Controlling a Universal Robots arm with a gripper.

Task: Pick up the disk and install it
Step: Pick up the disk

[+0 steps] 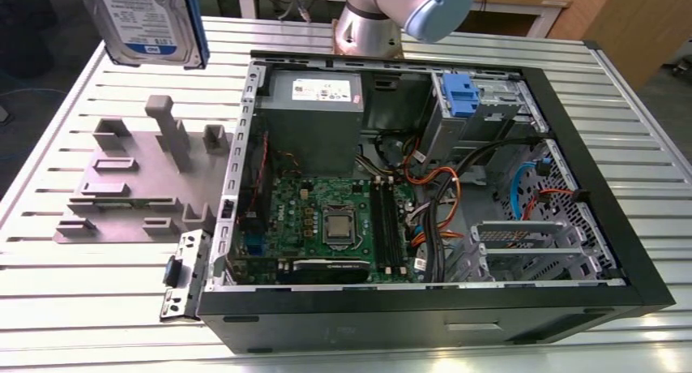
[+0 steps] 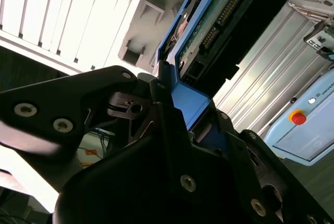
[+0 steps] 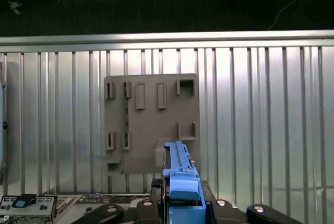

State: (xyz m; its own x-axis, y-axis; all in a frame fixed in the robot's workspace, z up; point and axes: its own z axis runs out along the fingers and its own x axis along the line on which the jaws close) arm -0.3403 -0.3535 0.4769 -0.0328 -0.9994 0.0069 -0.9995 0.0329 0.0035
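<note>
One hard disk [image 1: 146, 20] hung above the grey slotted holder block [image 1: 135, 178], clear of it. The gripper [image 2: 190, 106] was clamped tight on its blue rail [image 3: 180, 166]

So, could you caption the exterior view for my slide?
The disk in the air above the grey holder block, beside the open computer case.

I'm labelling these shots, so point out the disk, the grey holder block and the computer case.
disk [image 1: 141, 16], exterior view, on its label.
grey holder block [image 3: 151, 119], first wrist view, on its flat face.
computer case [image 1: 433, 320], exterior view, on its black outer wall.
</note>
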